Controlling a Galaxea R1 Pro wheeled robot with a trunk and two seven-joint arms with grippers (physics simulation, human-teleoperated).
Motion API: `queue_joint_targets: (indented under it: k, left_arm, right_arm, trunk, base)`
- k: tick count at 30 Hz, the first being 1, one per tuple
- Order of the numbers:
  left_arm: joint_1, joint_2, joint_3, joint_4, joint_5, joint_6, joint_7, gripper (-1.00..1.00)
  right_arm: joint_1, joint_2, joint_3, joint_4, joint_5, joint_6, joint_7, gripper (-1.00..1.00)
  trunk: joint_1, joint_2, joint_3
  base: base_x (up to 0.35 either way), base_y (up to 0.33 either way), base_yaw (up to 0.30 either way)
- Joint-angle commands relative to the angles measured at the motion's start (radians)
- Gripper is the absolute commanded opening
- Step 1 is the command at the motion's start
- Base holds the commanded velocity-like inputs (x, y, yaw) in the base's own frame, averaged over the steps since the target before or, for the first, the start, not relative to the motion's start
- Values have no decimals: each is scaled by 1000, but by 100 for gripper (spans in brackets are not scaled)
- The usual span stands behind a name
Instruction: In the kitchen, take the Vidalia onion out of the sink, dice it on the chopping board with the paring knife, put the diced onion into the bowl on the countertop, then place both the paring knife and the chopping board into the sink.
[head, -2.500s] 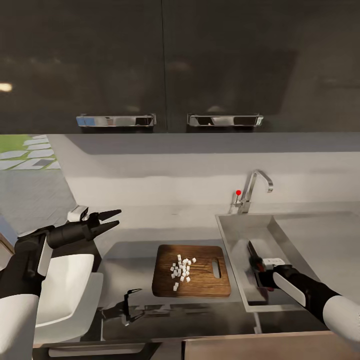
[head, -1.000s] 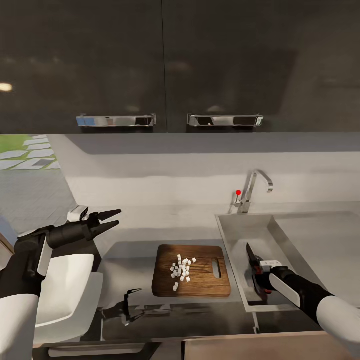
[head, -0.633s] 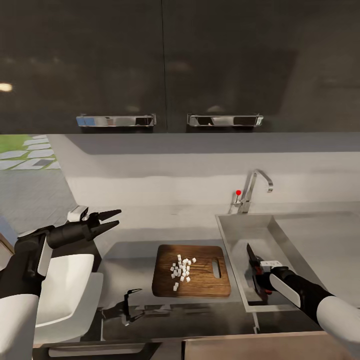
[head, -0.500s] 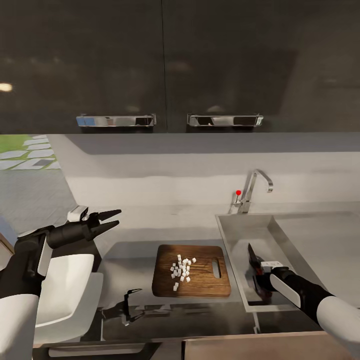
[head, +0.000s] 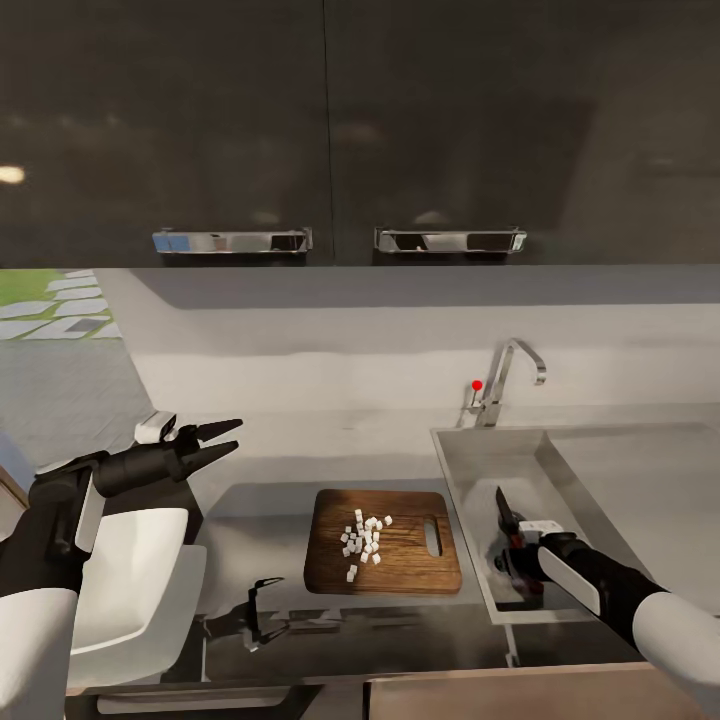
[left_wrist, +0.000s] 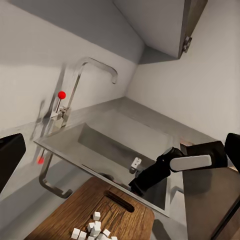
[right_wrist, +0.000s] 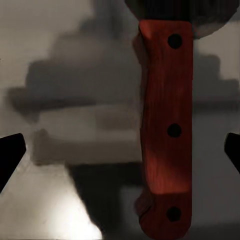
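Note:
The paring knife (head: 503, 508) is in the sink (head: 468, 470), blade pointing towards the back wall. Its red-orange handle (right_wrist: 165, 125) lies between the wide-spread fingers of my right gripper (head: 511, 560), which is open and not touching it. On the chopping board (head: 400, 555) on the countertop (head: 270, 515) sits a small pile of white diced onion (head: 363, 540). My left gripper (head: 222, 440) hovers open and empty above the counter, left of the board. Below that arm stands the white bowl (head: 135, 575), partly hidden by it.
A curved chrome tap (head: 512, 372) with a red dot rises behind the sink. The drainboard (head: 650, 480) stretches to the right. Dark wall cabinets (head: 330, 130) with chrome handles hang above. In the left wrist view my right arm (left_wrist: 175, 167) reaches into the basin beyond the board (left_wrist: 120, 212).
My right gripper has drawn back slightly towards the sink's near wall, and the knife has shifted a little with it. The left arm, board and onion pieces have not moved.

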Motion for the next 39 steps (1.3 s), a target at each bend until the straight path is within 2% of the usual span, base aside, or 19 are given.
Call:
queue_joint_targets:
  k: [1, 7, 8, 10, 14, 18, 23, 25, 28, 33, 39]
  left_arm:
    - [-1, 0, 0, 0, 0, 11, -4, 100]
    - [-1, 0, 0, 0, 0, 9, -4, 100]
    - [-1, 0, 0, 0, 0, 9, -4, 100]
    - [-1, 0, 0, 0, 0, 9, -4, 100]
    - [-1, 0, -1, 0, -1, 9, -4, 100]
    - [-1, 0, -1, 0, -2, 9, -4, 100]
    - [-1, 0, -1, 0, -2, 9, -4, 100]
    - [-1, 0, -1, 0, -2, 9, -4, 100]
    - [-1, 0, -1, 0, -2, 9, -4, 100]
    - [-1, 0, -1, 0, -2, 9, -4, 100]
    - [-1, 0, -1, 0, -2, 9, -4, 100]
  right_arm:
    - [-2, -2, 7, -54, -10, 2, -10, 100]
    - [-2, -9, -8, -214, -9, 5, -20, 100]
    - [-3, -14, -95, -275, -7, 10, -43, 100]
    - [-3, -17, -143, -296, -2, 22, -51, 100]
    - [-3, -36, -226, -354, 17, 112, -59, 100]
    - [-3, -58, -288, -393, 27, 141, -60, 100]
    - [-3, -80, -323, -423, 34, 151, -61, 100]
    - [-3, -93, -334, -455, 38, 182, -61, 100]
    - [-3, -95, -347, -492, 38, 203, -61, 100]
    - [-3, -97, -422, -577, 39, 294, -61, 100]
    - [-3, -97, -463, -625, 38, 340, -61, 100]
  trunk:
    - [1, -2, -2]
    - [1, -2, -2]
    - [1, -2, -2]
    - [1, -2, -2]
    - [1, -2, -2]
    - [1, -2, -2]
    - [1, -2, -2]
    - [1, -2, -2]
    - [1, -2, -2]
    - [1, -2, -2]
    - [1, -2, -2]
  base:
    - [0, 0, 0]
    - [0, 0, 0]
    - [0, 0, 0]
    - [0, 0, 0]
    - [0, 0, 0]
    - [0, 0, 0]
    - [0, 0, 0]
    - [0, 0, 0]
    - [0, 0, 0]
    - [0, 0, 0]
    - [0, 0, 0]
